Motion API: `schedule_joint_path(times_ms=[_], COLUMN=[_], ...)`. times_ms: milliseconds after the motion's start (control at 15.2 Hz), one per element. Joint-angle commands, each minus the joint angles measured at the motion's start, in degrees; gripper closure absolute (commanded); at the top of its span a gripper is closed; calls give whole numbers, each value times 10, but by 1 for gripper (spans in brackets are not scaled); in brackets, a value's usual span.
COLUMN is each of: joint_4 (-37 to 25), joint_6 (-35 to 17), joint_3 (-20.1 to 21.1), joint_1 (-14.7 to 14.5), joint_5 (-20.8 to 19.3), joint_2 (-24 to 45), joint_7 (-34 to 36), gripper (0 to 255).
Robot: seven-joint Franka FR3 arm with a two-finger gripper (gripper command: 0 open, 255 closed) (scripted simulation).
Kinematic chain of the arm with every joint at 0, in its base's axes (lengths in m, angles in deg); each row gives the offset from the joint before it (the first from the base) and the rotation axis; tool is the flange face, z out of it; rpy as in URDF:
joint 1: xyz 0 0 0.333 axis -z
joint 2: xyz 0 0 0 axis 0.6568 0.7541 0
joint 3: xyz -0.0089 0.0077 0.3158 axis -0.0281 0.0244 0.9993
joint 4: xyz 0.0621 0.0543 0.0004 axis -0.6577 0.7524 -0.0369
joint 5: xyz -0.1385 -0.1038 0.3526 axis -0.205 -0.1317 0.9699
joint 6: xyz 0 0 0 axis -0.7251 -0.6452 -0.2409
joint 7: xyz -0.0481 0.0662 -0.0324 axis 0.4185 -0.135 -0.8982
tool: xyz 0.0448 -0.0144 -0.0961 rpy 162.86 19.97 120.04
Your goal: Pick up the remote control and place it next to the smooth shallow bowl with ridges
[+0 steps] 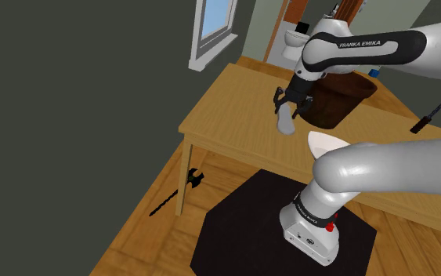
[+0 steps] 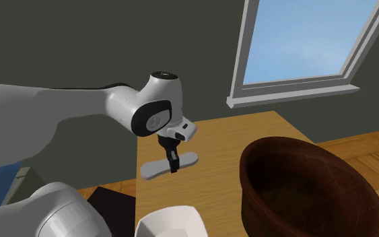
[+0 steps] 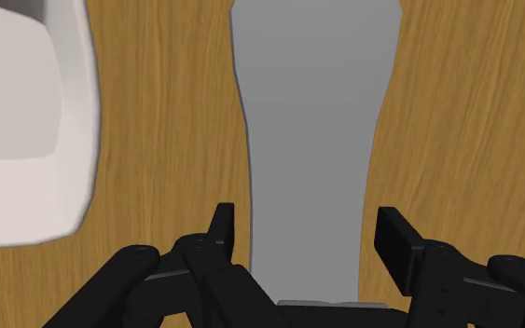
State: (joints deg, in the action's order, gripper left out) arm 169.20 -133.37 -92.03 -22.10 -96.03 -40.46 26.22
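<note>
Remote (image 3: 311, 121): grey, flat, smooth, waisted slab; laid on wood-grain surface (image 3: 176, 112), near white, angular-rimmed bowl (image 3: 18, 121). End effector (image 3: 307, 224): open, fingers set astride remote, not touching it. Risk: remote may be pinched off-centre and tipped or slipped on lifting, its faces being smooth. Brown bowl (image 2: 309, 188): deep, rounded; may be struck in transit
</note>
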Motion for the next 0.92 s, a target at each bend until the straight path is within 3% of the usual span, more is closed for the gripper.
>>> schedule_joint_path(times_ms=[0, 858], joint_4=[14, 85], joint_6=[-18, -144], joint_3=[-2, -15], joint_1=[1, 3], joint_5=[-2, -11], joint_2=[3, 59], joint_7=[0, -2], gripper=[255, 255])
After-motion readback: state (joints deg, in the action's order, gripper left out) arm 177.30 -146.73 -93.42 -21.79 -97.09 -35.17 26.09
